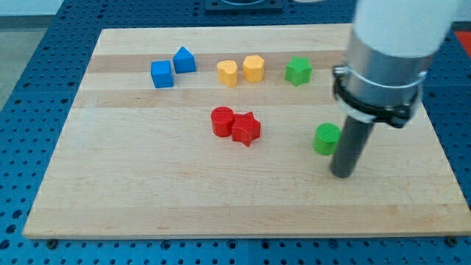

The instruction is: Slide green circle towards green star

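My tip [343,175] rests on the wooden board [147,191], just right of and slightly below the green circle [326,138]; the rod hides the circle's right edge, so I cannot tell whether they touch. No jaws, only a plain rod. Arm housing [390,51] is cut off at the view's top. Green star [298,71] sits well above the circle. Left of it: yellow hexagon [254,68], yellow heart [228,73], blue triangular block [184,59], blue cube [162,74]. Red cylinder [222,121] touches the red star [246,129] mid-board.
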